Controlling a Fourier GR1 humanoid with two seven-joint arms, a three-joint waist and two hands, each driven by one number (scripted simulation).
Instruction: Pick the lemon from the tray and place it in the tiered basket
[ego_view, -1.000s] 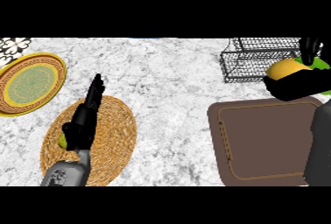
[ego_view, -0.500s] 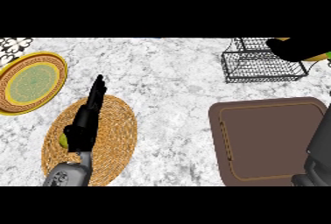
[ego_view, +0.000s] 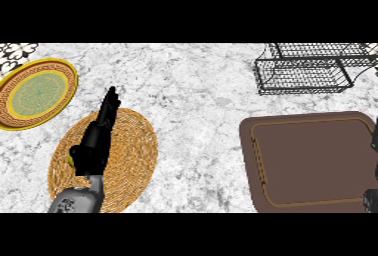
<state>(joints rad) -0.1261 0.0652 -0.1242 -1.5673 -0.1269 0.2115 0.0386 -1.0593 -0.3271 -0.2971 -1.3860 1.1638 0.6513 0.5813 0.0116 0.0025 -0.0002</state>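
Brown tray lies well apart from straight fingers of left hand.

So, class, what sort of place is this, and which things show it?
Most likely a kitchen counter: a marbled worktop with a wire tiered basket, a brown tray and a patterned plate on it.

left hand: flat out, fingers straight, over the woven mat
tray: counter's right edge
tiered basket: back right corner
plate: left edge
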